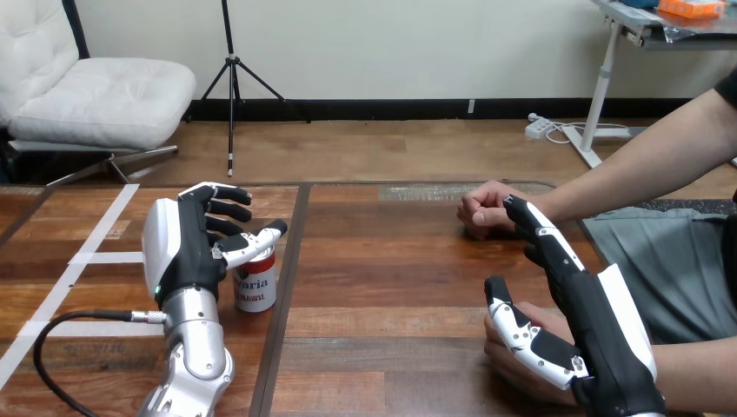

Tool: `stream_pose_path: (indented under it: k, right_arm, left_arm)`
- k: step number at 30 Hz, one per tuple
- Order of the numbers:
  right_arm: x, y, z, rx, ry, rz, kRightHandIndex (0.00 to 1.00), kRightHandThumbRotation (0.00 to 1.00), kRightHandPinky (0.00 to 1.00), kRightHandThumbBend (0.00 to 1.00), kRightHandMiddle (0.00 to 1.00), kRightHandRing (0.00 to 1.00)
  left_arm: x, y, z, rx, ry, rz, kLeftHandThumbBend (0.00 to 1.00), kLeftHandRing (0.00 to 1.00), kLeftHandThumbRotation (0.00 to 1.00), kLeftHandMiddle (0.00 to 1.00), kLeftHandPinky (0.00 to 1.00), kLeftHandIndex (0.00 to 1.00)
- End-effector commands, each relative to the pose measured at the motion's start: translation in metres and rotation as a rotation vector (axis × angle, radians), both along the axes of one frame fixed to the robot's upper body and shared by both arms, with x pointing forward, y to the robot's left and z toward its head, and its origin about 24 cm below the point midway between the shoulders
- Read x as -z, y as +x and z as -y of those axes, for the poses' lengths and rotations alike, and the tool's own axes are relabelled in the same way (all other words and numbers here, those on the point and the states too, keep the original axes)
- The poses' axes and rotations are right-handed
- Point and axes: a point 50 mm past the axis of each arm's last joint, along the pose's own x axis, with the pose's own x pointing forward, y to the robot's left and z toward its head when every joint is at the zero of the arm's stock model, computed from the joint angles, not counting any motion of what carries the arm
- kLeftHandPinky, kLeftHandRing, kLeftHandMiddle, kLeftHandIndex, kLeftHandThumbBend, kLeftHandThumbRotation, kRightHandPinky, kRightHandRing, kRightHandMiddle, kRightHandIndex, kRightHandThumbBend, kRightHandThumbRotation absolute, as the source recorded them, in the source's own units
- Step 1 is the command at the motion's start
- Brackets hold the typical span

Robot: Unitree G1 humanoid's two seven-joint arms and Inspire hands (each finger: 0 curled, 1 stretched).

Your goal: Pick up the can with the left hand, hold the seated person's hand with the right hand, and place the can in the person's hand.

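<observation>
While the can (255,285) stood on the table (391,287) at the left, the left hand (184,252) was beside it, fingers extended, thumb across its top. The right hand (600,330) was held in the air above the table, fingers straight, nothing gripped. An opening of the left hand was judged due next.

Head view: camera sits on the robot's head, high up, facing forward and down across the wooden table (391,261). Close range; the tabletop fills the lower half, its far edge at about mid-height. Left hand (187,248) is low at the view's left and right hand (574,321) low at the view's right, both near the lens and seen from behind and above. The person's arm (643,165) reaches in from the right edge.
</observation>
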Motion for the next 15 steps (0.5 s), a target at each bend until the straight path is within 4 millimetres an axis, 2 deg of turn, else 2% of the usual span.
stream_pose_path:
  k: [1, 9, 15]
  right_arm:
    - [-0.0207, 0.0081, -0.0047, -0.017, 0.008, 0.116, 0.93, 0.11, 0.96, 0.15, 0.95, 0.97]
    - [-0.0217, 0.0079, -0.0047, -0.016, -0.001, 0.122, 0.94, 0.11, 0.96, 0.14, 0.95, 0.97]
    - [-0.0217, 0.0075, -0.0040, -0.016, 0.000, 0.119, 0.94, 0.12, 0.96, 0.14, 0.96, 0.97]
  left_arm:
    - [-0.0206, 0.0114, 0.0048, 0.049, 0.031, 0.063, 0.74, 0.51, 0.00, 0.55, 0.45, 0.55]
    - [-0.0175, 0.0122, 0.0053, 0.078, 0.116, -0.021, 0.81, 0.63, 0.00, 0.66, 0.53, 0.66]
    - [-0.0148, 0.0116, 0.0061, 0.064, 0.172, -0.062, 0.87, 0.67, 0.00, 0.71, 0.57, 0.71]
